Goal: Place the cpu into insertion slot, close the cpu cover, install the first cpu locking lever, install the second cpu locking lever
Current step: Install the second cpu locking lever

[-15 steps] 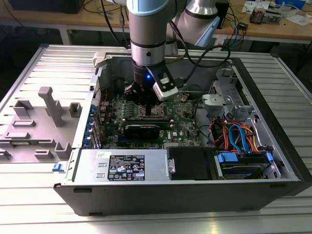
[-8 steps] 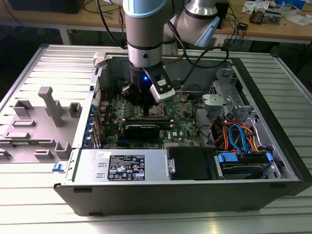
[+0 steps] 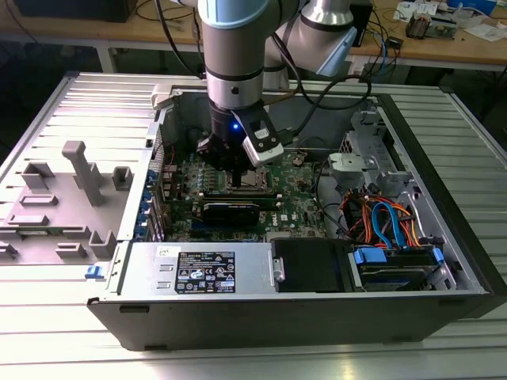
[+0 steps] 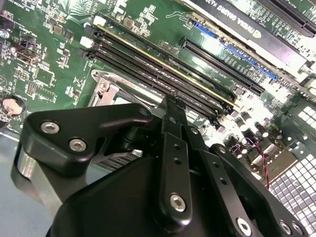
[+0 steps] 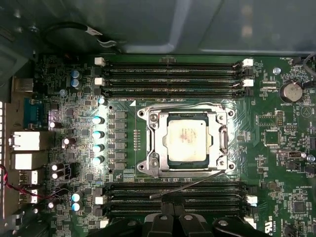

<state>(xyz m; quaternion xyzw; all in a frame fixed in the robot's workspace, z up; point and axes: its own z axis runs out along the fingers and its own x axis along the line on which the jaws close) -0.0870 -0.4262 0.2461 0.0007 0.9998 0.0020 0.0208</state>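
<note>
- The small flat square cpu with its dull silver metal top lies seated in the square black insertion slot on the green motherboard; the first wrist view looks straight down on it
- The thin silver-grey metal cpu cover, a frame with a large square cutout, lies closed flat around the chip, whose top shows through the cutout
- A thin metal locking lever stands free at a slant, running from the socket's corner out over the long black memory slots beside the socket; a second wire lever lies along the opposite edge of the frame, and I cannot tell whether it is latched
- The black pincer sits low over the memory slots, near the free end of the slanted lever; in both wrist views its fingers come together at a narrow tip with nothing seen between them
- In the exterior view the grey robot arm reaches straight down into the open dark computer case, which lies on the ribbed metal bench; the pincer is just above the board near the socket
- A pale grey plastic fixture tray sits on the bench at the exterior view's left, well apart from the socket
</note>
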